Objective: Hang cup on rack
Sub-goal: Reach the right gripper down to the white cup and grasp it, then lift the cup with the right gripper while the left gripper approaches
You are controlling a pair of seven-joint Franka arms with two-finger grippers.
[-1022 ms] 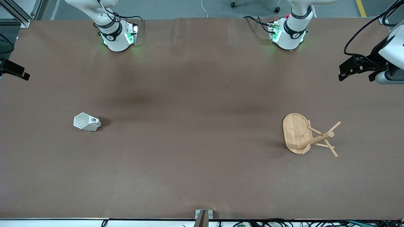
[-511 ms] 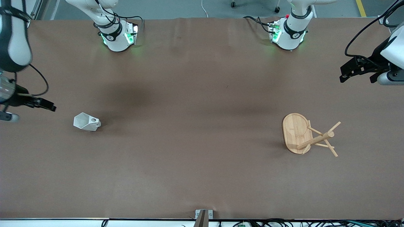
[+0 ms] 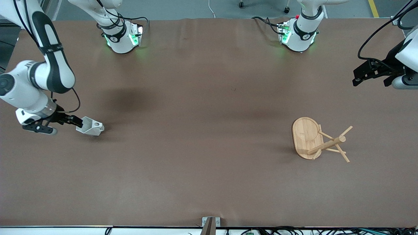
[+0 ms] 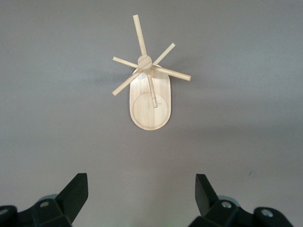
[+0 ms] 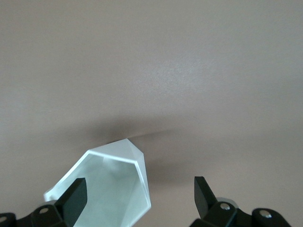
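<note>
The white faceted cup (image 3: 92, 127) lies on its side toward the right arm's end of the table, its open mouth turned to my right gripper and its pierced tab handle on top. My right gripper (image 3: 77, 122) is open at the cup's mouth. In the right wrist view the cup's rim (image 5: 111, 187) sits between the fingers, close to one finger (image 5: 75, 196), with no grip. The bamboo rack (image 3: 321, 141) stands on its oval base toward the left arm's end. My left gripper (image 3: 356, 77) is open and empty, high above the table; the left wrist view shows the rack (image 4: 150, 101) below.
The brown table cover (image 3: 202, 147) is bare between the cup and the rack. The two arm bases (image 3: 120, 36) stand along the table's edge farthest from the front camera. A small metal bracket (image 3: 210, 222) sits at the nearest edge.
My right arm has swung into view and come down until its open fingers reach the cup's mouth. My left gripper has shifted only slightly. The cup and the rack have not moved.
</note>
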